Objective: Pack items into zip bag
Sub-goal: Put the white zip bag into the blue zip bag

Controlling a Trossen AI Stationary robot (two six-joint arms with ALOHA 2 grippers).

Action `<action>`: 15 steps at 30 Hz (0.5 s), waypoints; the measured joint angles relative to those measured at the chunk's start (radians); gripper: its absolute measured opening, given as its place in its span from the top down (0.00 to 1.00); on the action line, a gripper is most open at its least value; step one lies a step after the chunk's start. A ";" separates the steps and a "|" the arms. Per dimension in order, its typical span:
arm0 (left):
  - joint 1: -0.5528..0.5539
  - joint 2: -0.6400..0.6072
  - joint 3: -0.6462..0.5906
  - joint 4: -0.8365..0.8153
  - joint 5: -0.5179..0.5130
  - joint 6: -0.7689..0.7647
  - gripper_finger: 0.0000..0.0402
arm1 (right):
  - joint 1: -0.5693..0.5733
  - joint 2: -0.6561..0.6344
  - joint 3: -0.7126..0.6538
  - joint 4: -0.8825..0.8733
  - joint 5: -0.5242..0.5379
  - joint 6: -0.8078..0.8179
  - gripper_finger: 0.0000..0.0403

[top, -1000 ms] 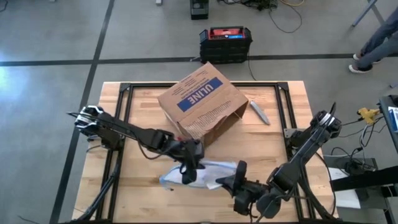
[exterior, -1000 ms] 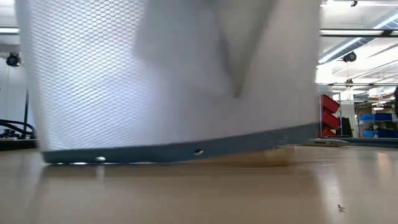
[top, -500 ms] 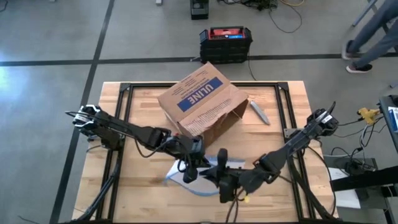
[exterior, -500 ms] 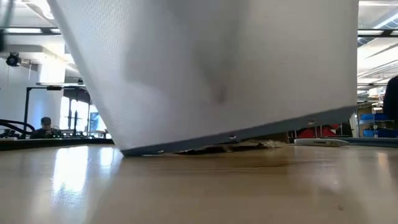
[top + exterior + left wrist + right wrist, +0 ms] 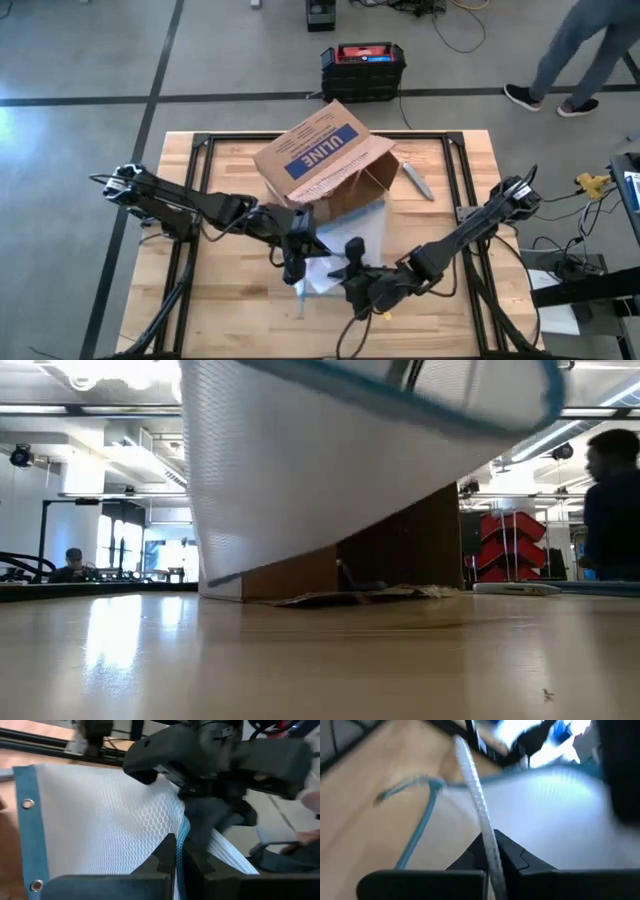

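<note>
The zip bag [image 5: 326, 270] is a clear, mesh-patterned sheet with blue edging, held up off the table between both grippers near the table's middle. In the low view the zip bag [image 5: 330, 480] hangs across the upper middle, and its lower left corner [image 5: 208, 586] is down at the tabletop. My left gripper [image 5: 296, 262] is shut on its left side. My right gripper [image 5: 352, 270] is shut on its right side. In the left wrist view the right gripper shows just beyond the bag [image 5: 100, 820]. The small items are not in view. My left gripper [image 5: 179, 860] pinches the bag's blue-trimmed edge [image 5: 183, 827] between its two fingers, and the edge runs up out of them. The mesh sheet spreads away to one side, off the table. My right gripper [image 5: 490, 857] pinches a whitish mesh edge of the bag [image 5: 479, 805] between its fingers. The edge rises straight out of them and the sheet [image 5: 555, 805] stretches away beside it. A blue cord [image 5: 420, 832] hangs slack from the bag.
The brown ULINE cardboard box [image 5: 325, 160] lies on its side at the table's far middle, just behind the bag, and shows as the box [image 5: 400, 550] in the low view. A grey elongated object [image 5: 417, 180] lies right of it. A person [image 5: 580, 45] walks past the far right corner.
My right gripper has moved toward the table's left, close to the left gripper, and the left gripper has shifted slightly toward the far edge. The bag has gone from hanging upright to being raised and bunched between them, its right side tipped up and its left corner staying low.
</note>
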 joint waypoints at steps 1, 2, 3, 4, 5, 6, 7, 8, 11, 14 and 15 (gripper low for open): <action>0.000 -0.010 0.000 -0.011 -0.009 0.000 1.00 | 0.000 -0.005 0.000 -0.047 0.004 0.033 1.00; 0.001 -0.019 0.000 -0.014 -0.015 0.000 1.00 | -0.001 -0.010 0.000 -0.090 0.012 0.069 1.00; 0.001 -0.025 0.000 -0.017 -0.016 0.000 1.00 | -0.001 -0.013 0.000 -0.130 0.028 0.100 1.00; 0.001 -0.029 0.000 -0.022 -0.015 0.000 1.00 | 0.000 -0.016 0.000 -0.168 0.047 0.129 1.00; -0.001 -0.030 0.000 -0.025 -0.014 0.000 1.00 | 0.000 -0.019 0.000 -0.202 0.072 0.154 0.99; -0.001 -0.029 0.000 -0.031 -0.011 0.000 1.00 | 0.000 -0.022 0.000 -0.237 0.094 0.180 0.98; -0.001 -0.022 0.000 -0.038 -0.011 -0.002 1.00 | 0.000 -0.023 0.000 -0.268 0.114 0.206 0.96; -0.001 -0.015 0.000 -0.038 -0.010 -0.006 1.00 | -0.002 -0.023 0.000 -0.297 0.133 0.234 0.94; -0.004 0.021 -0.003 -0.061 0.009 -0.028 1.00 | -0.003 -0.025 0.000 -0.354 0.157 0.309 0.86; -0.006 0.067 -0.004 -0.058 0.035 -0.036 1.00 | -0.002 -0.027 0.000 -0.353 0.157 0.339 0.76; -0.006 0.082 -0.004 -0.050 0.039 -0.042 1.00 | -0.003 -0.023 0.000 -0.345 0.157 0.339 0.73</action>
